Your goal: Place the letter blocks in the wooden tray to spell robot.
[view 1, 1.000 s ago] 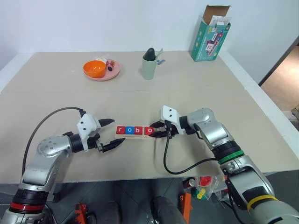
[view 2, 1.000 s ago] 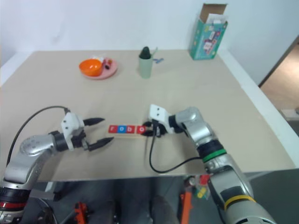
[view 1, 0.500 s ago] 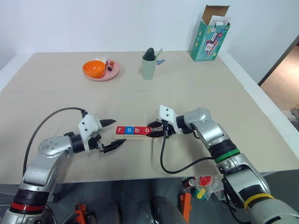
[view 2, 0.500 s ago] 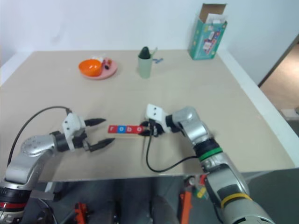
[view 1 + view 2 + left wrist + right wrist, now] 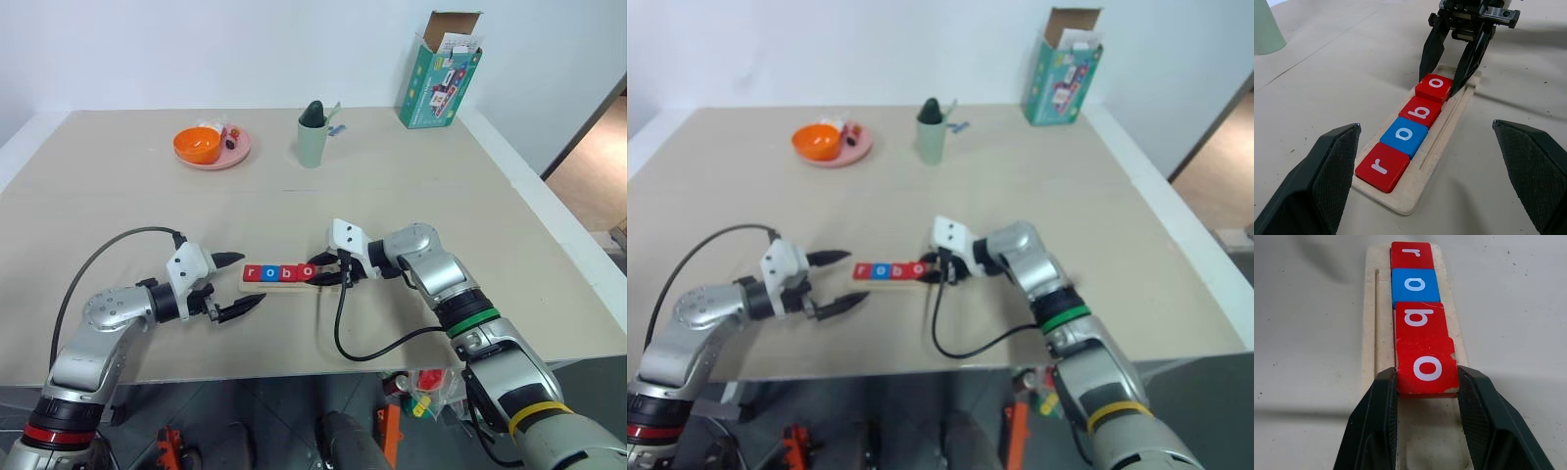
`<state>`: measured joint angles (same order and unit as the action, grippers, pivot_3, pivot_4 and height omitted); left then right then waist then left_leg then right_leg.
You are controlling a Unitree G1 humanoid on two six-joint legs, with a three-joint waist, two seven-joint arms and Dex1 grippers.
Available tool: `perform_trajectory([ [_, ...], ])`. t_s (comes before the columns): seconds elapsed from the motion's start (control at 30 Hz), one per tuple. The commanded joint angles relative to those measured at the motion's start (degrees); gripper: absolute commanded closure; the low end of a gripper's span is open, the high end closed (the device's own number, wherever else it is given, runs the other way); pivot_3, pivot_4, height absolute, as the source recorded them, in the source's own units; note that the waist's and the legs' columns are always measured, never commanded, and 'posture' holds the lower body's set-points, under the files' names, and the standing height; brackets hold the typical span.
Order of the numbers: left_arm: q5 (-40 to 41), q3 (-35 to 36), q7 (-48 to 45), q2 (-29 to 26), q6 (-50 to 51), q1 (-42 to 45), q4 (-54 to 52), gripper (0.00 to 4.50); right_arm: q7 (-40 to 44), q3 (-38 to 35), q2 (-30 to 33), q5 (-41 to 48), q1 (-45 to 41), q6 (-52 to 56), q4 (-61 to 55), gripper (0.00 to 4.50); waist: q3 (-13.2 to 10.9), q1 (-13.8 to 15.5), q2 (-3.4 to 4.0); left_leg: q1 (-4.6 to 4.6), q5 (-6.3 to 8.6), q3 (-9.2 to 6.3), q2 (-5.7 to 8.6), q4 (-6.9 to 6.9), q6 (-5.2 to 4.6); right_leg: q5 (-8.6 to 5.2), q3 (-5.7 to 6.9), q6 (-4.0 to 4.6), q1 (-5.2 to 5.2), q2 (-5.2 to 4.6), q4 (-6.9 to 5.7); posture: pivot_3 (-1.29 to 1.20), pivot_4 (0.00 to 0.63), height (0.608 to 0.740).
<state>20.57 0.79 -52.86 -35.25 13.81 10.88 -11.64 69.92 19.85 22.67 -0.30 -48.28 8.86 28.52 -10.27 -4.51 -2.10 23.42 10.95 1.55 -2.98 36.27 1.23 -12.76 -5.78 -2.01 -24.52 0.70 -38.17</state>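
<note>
Presently we find the right gripper [image 5: 1426, 431] clamped on a red "o" block [image 5: 1427, 367], the fourth tile in the wooden tray [image 5: 1447, 134]. The tray's long axis runs from one gripper to the other, and the row reads r, o, b, o. The slot beyond the held tile, at the right arm's end, is vacant. We see no "t" tile. The left gripper [image 5: 236, 284] stands spread wide, holding nothing, just off the tray's "r" end.
</note>
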Motion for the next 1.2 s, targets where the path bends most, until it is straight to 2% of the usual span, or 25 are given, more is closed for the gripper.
perform_trajectory([
  [0.03,0.0,0.3,0.1,-0.2,-1.0,0.3,-1.4,0.00,0.7,0.1,-0.4,-0.2,-1.2,0.6,0.7,3.32,0.0,0.0,0.00,0.00,0.00,0.00,0.00,0.00,0.00,0.00,0.00,0.00,0.00,0.00,0.00,0.00,0.150,0.740],
  [0.1,-0.2,0.3,0.0,-0.1,-1.0,0.5,-1.2,0.00,0.7,0.0,-0.5,-0.2,-1.4,0.9,1.0,3.32,0.0,0.0,0.00,-0.01,0.00,0.00,0.00,0.00,0.00,0.00,0.00,0.00,0.00,0.00,0.00,0.00,0.150,0.740],
  [0.17,-0.3,0.3,-0.1,-0.2,-1.1,0.6,-1.0,0.00,0.7,0.0,-0.6,-0.2,-1.6,0.7,1.3,2.29,0.0,0.0,0.00,-0.01,0.00,0.00,0.00,0.00,0.00,0.00,0.00,0.01,0.00,0.00,0.00,0.00,0.150,0.740],
  [0.37,-0.5,0.0,-0.3,-0.4,-1.1,0.8,-0.8,0.00,0.4,-0.9,-0.5,0.3,-1.9,1.1,1.2,0.26,0.0,0.0,0.00,0.00,0.01,0.00,0.00,-0.02,0.00,-0.01,0.00,0.01,0.00,0.00,0.01,0.00,0.150,0.740],
  [0.4,-0.5,0.0,-0.3,-0.4,-1.2,0.8,-0.8,0.00,0.3,-1.3,-0.5,0.7,-2.0,1.6,0.9,0.04,0.0,0.0,0.00,0.00,0.01,0.00,0.00,-0.03,0.00,-0.01,0.00,0.01,0.00,0.00,0.01,0.00,0.150,0.740],
  [0.5,-0.9,-0.2,-0.7,-0.7,-1.4,0.8,-0.7,0.00,-0.6,-3.5,-0.2,2.5,-2.5,3.8,-1.3,0.04,0.0,0.0,0.00,0.01,0.02,0.00,0.00,-0.07,0.01,-0.03,0.01,0.01,-0.02,0.00,0.01,0.00,0.150,0.740],
  [0.63,0.7,-0.9,-2.5,-0.5,-1.2,1.5,-2.7,0.00,-8.7,-13.2,-0.1,9.7,-2.4,18.2,-10.6,0.04,0.0,0.1,0.01,0.45,0.01,-0.01,0.00,-0.06,0.01,0.04,0.00,-0.02,-0.50,0.00,-0.04,0.00,0.150,0.740],
  [0.73,2.9,-2.0,-4.9,-0.9,1.0,2.2,-5.6,0.00,-20.5,-21.8,-1.3,12.6,1.3,28.3,-20.4,0.04,0.0,0.1,0.01,0.84,0.00,-0.06,0.00,0.01,0.02,0.21,0.06,-0.28,-0.77,0.00,-0.04,0.00,0.150,0.740],
  [0.87,7.9,-3.0,-7.5,-1.9,7.7,4.7,-8.4,0.00,-41.2,-31.4,-5.2,7.9,13.2,31.4,-38.1,0.04,0.0,0.8,-0.06,0.94,0.11,-0.27,0.01,-0.03,0.17,0.03,0.22,-0.40,-0.77,-0.01,-0.04,0.00,0.150,0.740],
  [0.97,10.5,-3.8,-9.9,-3.2,11.4,6.7,-9.0,0.00,-49.2,-33.3,-5.9,4.4,21.6,32.0,-46.4,0.04,0.0,1.1,-0.01,1.01,0.14,-0.30,0.06,-0.04,0.23,-0.04,0.20,-0.45,-0.82,-0.03,-0.02,0.00,0.150,0.740],
  [1.07,11.2,-4.6,-11.7,-3.9,12.7,8.0,-8.5,0.00,-54.6,-34.4,-6.0,2.4,26.9,33.1,-49.3,0.04,0.0,0.7,0.01,1.00,0.15,-0.15,0.09,-0.01,0.24,-0.06,0.06,-0.48,-0.85,-0.06,-0.01,0.00,0.150,0.740],
  [1.2,10.0,-5.3,-12.4,-3.4,11.6,10.1,-6.6,0.00,-57.0,-35.2,-5.0,1.8,31.8,33.5,-51.0,0.04,0.0,0.1,0.00,0.88,0.12,-0.13,0.09,0.04,0.20,0.03,0.02,-0.35,-0.78,-0.02,-0.02,0.00,0.150,0.740],
])
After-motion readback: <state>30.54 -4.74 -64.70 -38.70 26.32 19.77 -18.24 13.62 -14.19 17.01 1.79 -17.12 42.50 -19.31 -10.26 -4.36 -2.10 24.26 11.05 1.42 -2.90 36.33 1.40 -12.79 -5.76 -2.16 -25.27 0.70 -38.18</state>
